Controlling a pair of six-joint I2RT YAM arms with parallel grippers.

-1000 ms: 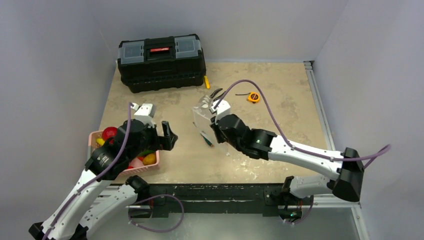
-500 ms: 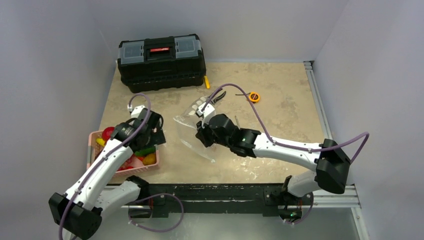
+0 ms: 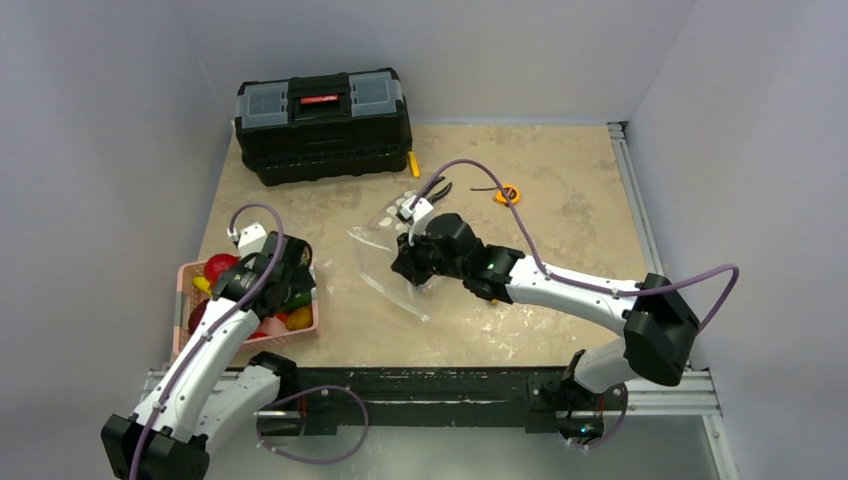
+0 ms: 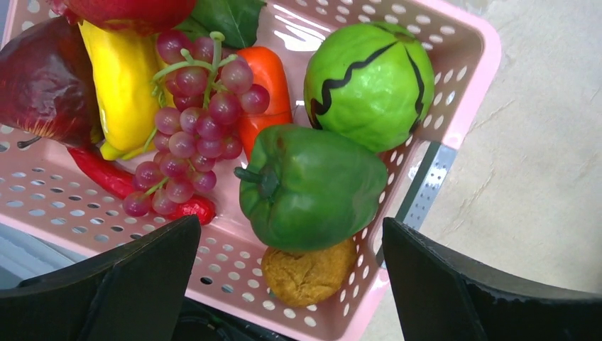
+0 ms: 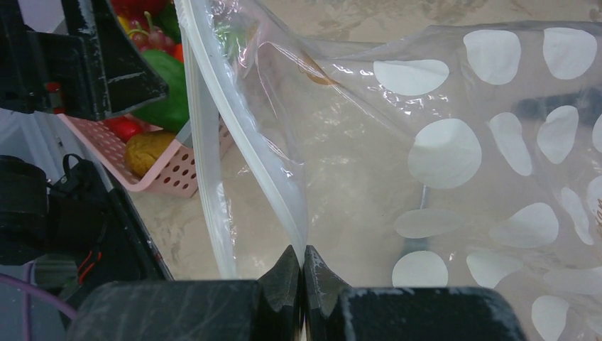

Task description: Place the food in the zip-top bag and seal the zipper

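The left gripper (image 4: 289, 226) gapes wide over the green pepper (image 4: 312, 188) at eight o'clock. The right gripper (image 5: 303, 256) pinches the zipper (image 5: 248, 153) of the zip-top bag (image 5: 454, 156).

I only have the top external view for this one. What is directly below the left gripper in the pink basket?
Observer: In the left wrist view, a green pepper sits centred under the left gripper, whose jaws are wide open.
Operator: Is the right gripper really pinching the bag?
Observer: Yes. In the right wrist view, the right gripper is shut on the zip-top bag, right at its zipper edge.
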